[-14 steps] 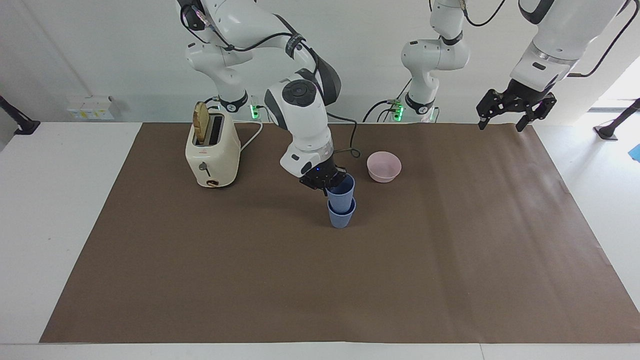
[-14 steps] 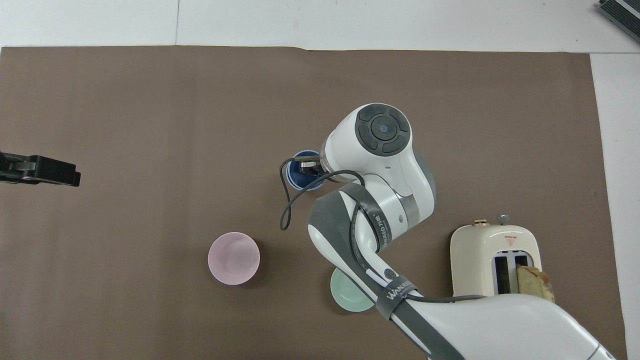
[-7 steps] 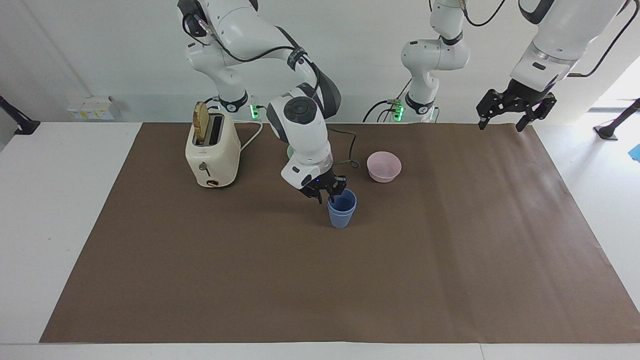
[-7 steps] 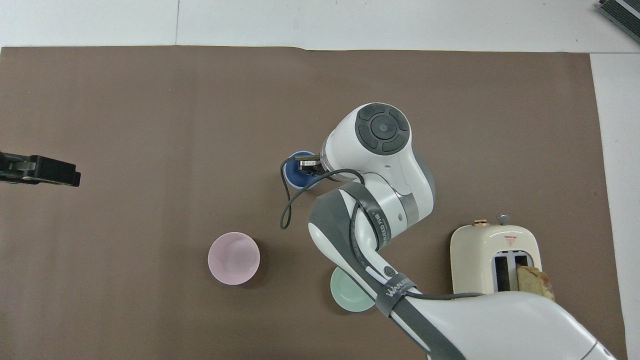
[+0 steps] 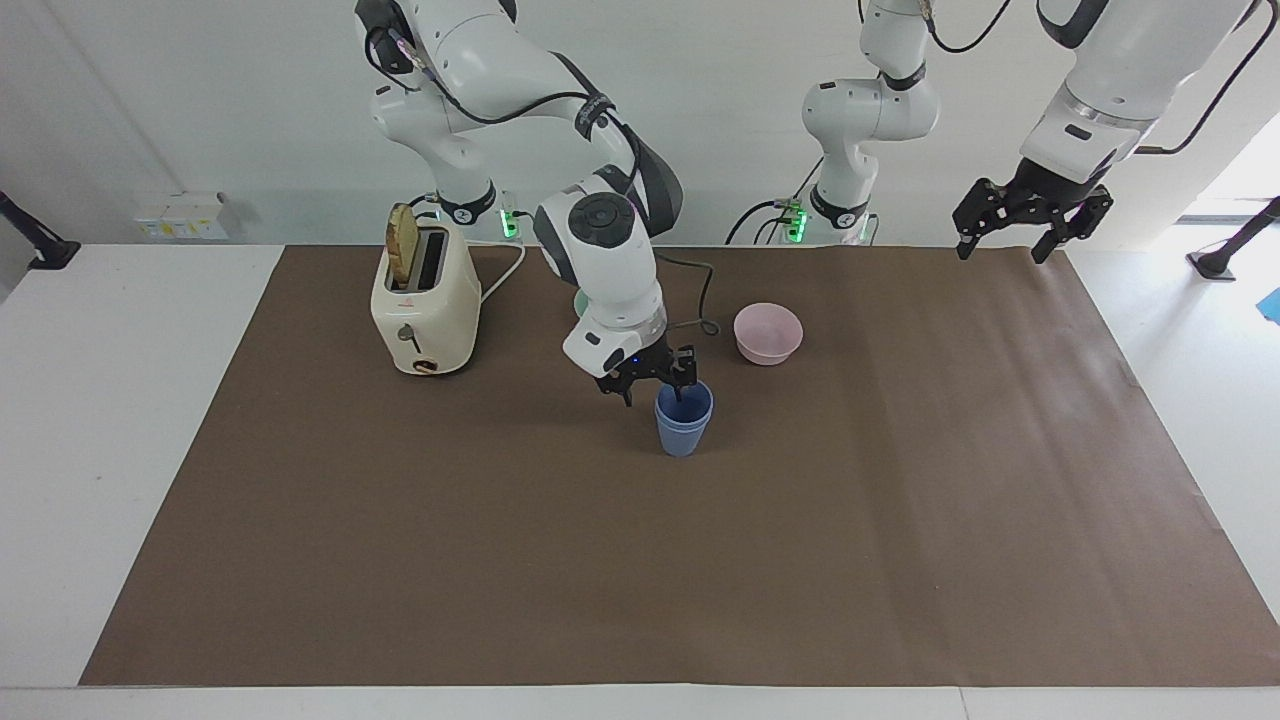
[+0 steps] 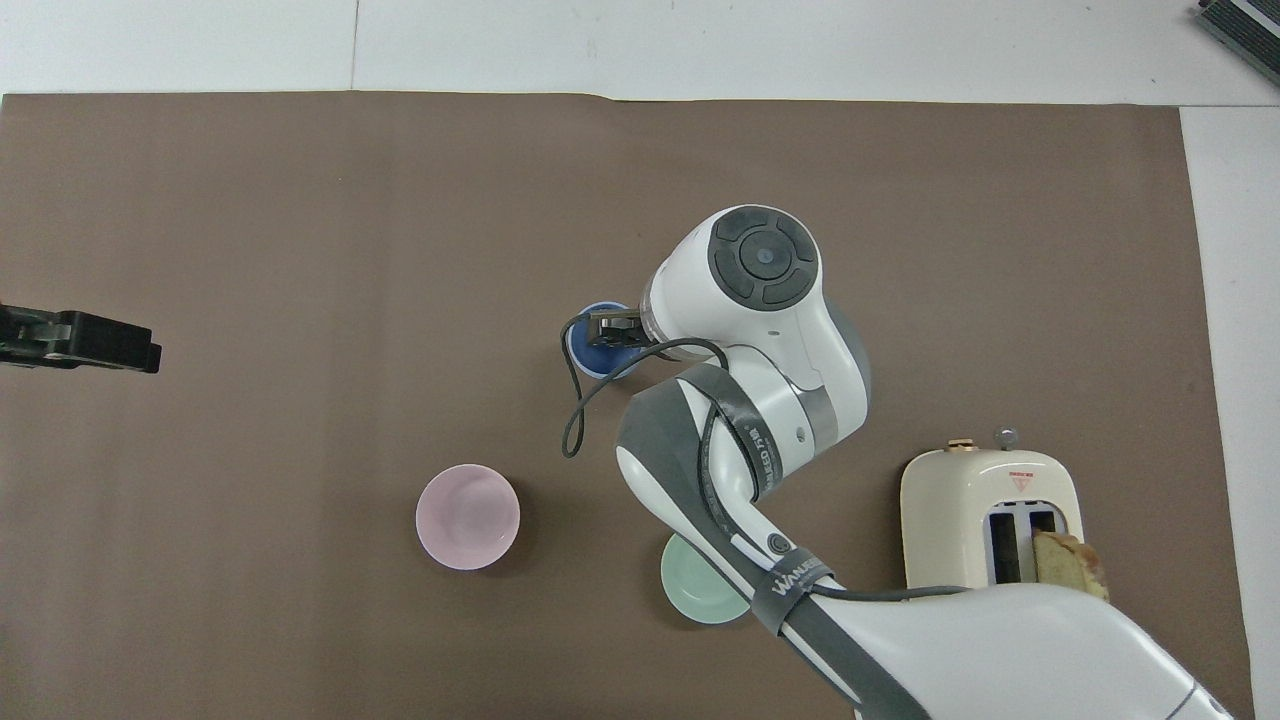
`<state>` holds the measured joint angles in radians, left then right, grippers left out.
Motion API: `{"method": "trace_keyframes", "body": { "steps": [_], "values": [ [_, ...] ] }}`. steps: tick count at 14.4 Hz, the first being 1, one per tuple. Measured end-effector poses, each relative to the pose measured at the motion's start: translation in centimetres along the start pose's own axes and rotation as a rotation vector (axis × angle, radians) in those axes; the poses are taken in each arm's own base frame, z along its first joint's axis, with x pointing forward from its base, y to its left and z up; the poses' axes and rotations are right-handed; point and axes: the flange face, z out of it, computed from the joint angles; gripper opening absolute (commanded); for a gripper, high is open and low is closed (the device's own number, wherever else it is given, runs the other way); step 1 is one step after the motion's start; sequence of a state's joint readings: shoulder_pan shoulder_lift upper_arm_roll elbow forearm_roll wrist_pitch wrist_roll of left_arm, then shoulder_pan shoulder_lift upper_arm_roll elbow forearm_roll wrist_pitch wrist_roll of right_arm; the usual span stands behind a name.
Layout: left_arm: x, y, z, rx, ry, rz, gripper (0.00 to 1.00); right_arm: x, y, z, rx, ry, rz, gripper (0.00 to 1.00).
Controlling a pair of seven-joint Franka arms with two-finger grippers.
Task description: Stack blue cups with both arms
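Note:
The two blue cups (image 5: 684, 424) stand nested one inside the other, upright on the brown paper near the middle of the table. In the overhead view the cups (image 6: 596, 355) are partly covered by the right arm. My right gripper (image 5: 655, 390) is open just above the stack's rim, on the side toward the robots. One finger hangs over the cup's mouth, and it holds nothing. It also shows in the overhead view (image 6: 614, 330). My left gripper (image 5: 1005, 245) is open and empty, and waits raised over the left arm's end of the table (image 6: 80, 340).
A pink bowl (image 5: 768, 333) stands nearer to the robots than the cups, toward the left arm's end. A mint-green bowl (image 6: 697, 592) lies partly under the right arm. A cream toaster (image 5: 425, 305) with a bread slice stands toward the right arm's end.
The right gripper opened and let go of the upper cup, which now sits fully in the lower one. The left arm has not moved.

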<state>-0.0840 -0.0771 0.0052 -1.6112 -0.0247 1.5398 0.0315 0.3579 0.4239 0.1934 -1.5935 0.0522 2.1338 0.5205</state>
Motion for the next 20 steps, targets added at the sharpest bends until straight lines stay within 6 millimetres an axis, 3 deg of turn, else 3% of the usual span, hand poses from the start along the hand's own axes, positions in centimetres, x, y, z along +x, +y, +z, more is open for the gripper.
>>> {"method": "trace_keyframes", "body": {
  "steps": [2, 5, 9, 15, 17, 20],
  "values": [
    [0.0, 0.0, 0.0, 0.000, 0.000, 0.000, 1.00, 0.3, 0.2, -0.9, 0.003, 0.015, 0.004, 1.00],
    [0.0, 0.0, 0.0, 0.000, 0.000, 0.000, 1.00, 1.0, 1.5, -4.5, -0.025, 0.012, 0.022, 1.00],
    [0.0, 0.0, 0.0, 0.000, 0.000, 0.000, 1.00, 2.3, 7.7, -13.0, -0.057, 0.043, 0.075, 1.00],
    [0.0, 0.0, 0.0, 0.000, 0.000, 0.000, 1.00, 1.4, 17.7, -23.3, -0.091, 0.072, 0.043, 1.00],
    [0.0, 0.0, 0.0, 0.000, 0.000, 0.000, 1.00, 0.4, 19.6, -25.0, -0.138, 0.052, 0.022, 1.00],
    [0.0, 0.0, 0.0, 0.000, 0.000, 0.000, 1.00, -0.9, 20.3, -26.0, -0.214, 0.022, 0.011, 1.00]
  ]
}}
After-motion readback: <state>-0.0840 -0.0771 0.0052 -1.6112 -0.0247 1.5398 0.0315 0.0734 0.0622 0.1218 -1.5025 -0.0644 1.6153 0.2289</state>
